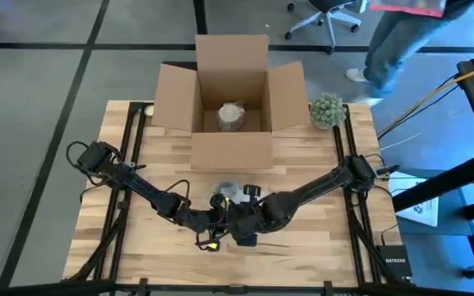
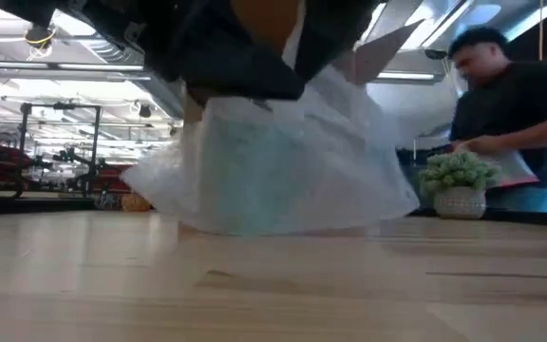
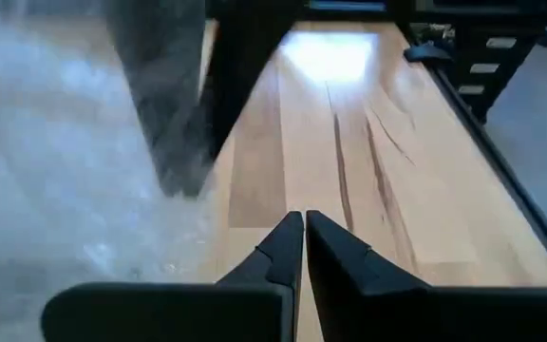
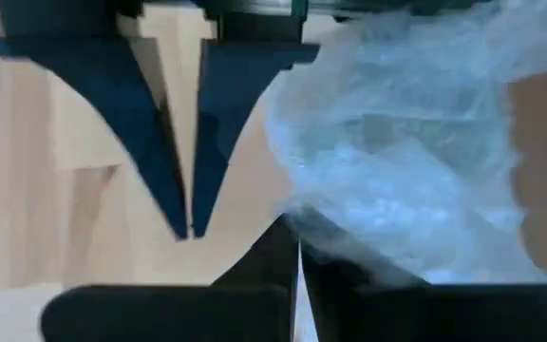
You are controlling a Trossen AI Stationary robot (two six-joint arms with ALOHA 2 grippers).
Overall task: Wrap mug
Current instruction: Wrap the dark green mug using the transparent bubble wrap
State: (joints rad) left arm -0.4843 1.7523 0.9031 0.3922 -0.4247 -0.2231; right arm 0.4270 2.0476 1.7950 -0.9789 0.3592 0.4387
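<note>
**Both grippers meet over a bubble-wrapped bundle at the table's front**

Bubble wrap [image 2: 273, 161] fills the low view, a pale crinkled bundle hanging under the dark arms with its lower edge at or just above the wooden table [image 2: 273, 285]. The mug sits inside it; its pale green shape shows through the plastic.

From above, the two arms converge at the table's front centre. The left gripper [image 1: 212, 220] sits beside the right gripper [image 1: 243, 224], almost touching, with the bundle [image 1: 230, 192] just beyond their fingers, toward the cardboard box [image 1: 230, 99].

In the left wrist view the left gripper's fingers [image 3: 278, 252] are pressed together, tip to tip, holding nothing that shows; wrap lies blurred off to one side of them and bare wood ahead.

In the right wrist view the right gripper's fingers [image 4: 273, 252] are closed on a fold of the wrap [image 4: 397, 142], which bulges away from them. Facing them, the left gripper's closed fingers point back toward the same spot.

The open box holds a wrapped item [image 1: 231, 115] on its floor. A small potted plant [image 1: 327, 111] stands beside the box's right flap. A person [image 2: 501, 114] stands behind the table.
</note>
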